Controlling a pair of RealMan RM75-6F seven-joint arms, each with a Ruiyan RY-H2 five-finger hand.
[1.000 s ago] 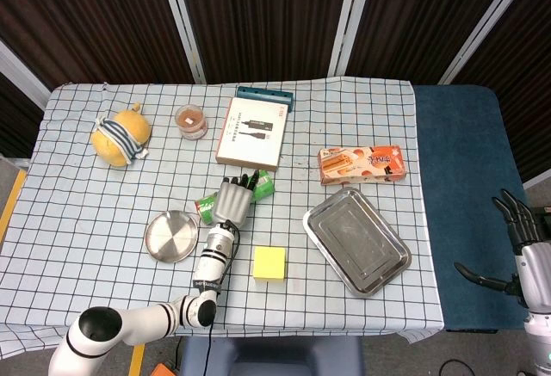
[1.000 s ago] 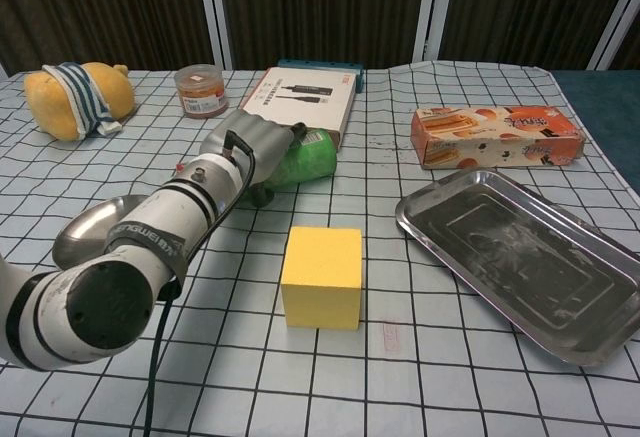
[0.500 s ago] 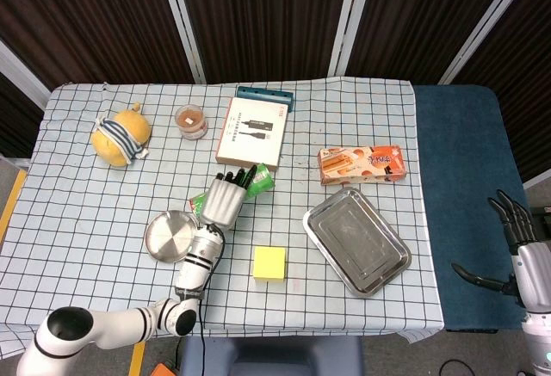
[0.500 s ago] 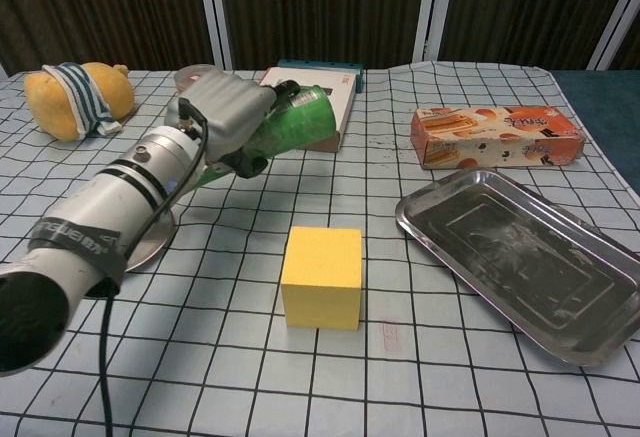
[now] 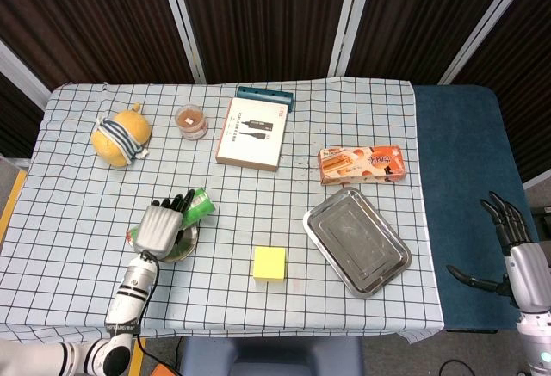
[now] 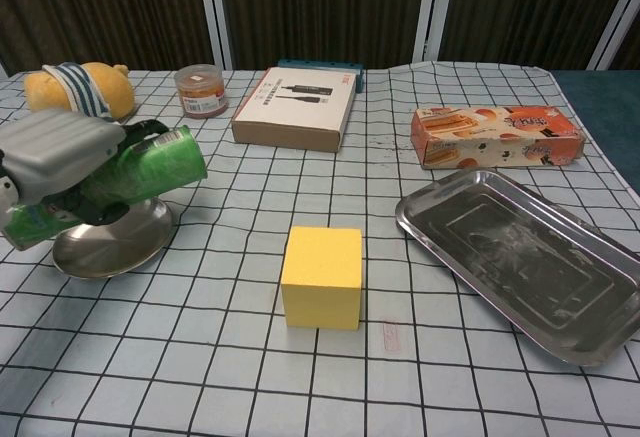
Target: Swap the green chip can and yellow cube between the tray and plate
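Head view puts the left hand (image 5: 160, 225) in the lower left of the frame, wrapped around the green chip can (image 5: 195, 205), which it holds lying on its side above the plate (image 5: 186, 247). The can's long axis runs from lower left to upper right, its far end jutting past the plate's rim. In the chest view the can (image 6: 150, 169) hangs tilted just over the plate (image 6: 115, 245), not resting on it as far as I can tell.

The yellow cube (image 5: 269, 263) sits on the cloth at lower centre, between plate and tray (image 5: 356, 240), apart from both. The tray lies right of centre, its long axis diagonal.

The right hand (image 5: 510, 247) hangs at the far right edge with fingers spread and nothing in them, off the table.

The left hand is much nearer the plate; open cloth lies around the cube.
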